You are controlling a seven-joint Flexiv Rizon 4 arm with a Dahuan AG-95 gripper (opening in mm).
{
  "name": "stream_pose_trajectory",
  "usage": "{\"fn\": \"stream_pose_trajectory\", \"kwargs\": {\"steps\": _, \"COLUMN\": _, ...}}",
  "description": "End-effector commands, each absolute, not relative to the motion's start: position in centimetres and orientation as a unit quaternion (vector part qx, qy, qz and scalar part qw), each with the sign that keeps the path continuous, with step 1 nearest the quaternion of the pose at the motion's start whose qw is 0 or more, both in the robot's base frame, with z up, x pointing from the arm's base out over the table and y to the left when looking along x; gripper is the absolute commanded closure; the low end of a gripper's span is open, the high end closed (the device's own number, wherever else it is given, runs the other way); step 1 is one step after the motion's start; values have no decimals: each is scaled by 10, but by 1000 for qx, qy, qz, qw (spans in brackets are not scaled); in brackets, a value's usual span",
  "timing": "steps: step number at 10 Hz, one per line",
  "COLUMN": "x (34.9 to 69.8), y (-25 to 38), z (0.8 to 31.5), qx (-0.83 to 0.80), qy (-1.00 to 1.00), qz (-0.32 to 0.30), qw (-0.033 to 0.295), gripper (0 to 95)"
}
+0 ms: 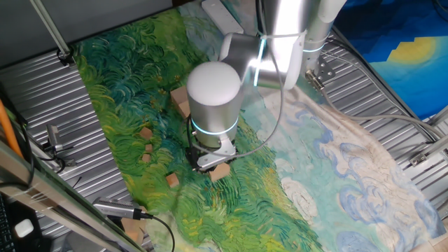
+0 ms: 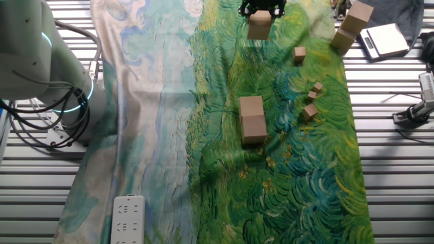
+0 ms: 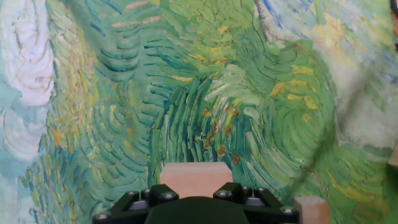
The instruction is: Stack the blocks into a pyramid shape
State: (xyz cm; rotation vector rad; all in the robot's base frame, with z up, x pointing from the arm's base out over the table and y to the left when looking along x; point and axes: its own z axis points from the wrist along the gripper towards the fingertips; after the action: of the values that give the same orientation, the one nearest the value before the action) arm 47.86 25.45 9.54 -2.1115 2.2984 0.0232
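A large wooden cube (image 2: 259, 25) is held clamped in the pincer (image 2: 261, 9) at the top centre of the other fixed view, apparently for carrying toward the two larger cubes (image 2: 252, 119) set side by side mid-frame as a base.

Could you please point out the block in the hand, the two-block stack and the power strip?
held block (image 2: 259, 27), other fixed view, front face
stack (image 2: 253, 119), other fixed view, middle seam
power strip (image 2: 127, 218), other fixed view, centre

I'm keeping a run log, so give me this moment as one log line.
gripper: shut on large tan wooden cube | stack: two large tan cubes on green painted cloth | small tan cubes: loose on cloth
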Motion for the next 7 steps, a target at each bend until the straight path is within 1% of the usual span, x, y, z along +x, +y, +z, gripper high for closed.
{"fn": "stream_pose_trajectory", "kwargs": {"steps": 1, "x": 480, "y": 256, "z": 95, "qx": -631, "qy": 776, "qz": 1, "qw": 1, "gripper": 950}}
{"fn": "stream_pose_trajectory", "kwargs": {"steps": 7, "x": 480, "y": 256, "z": 95, "qx": -603, "qy": 798, "qz": -5, "qw": -3, "gripper": 950}}
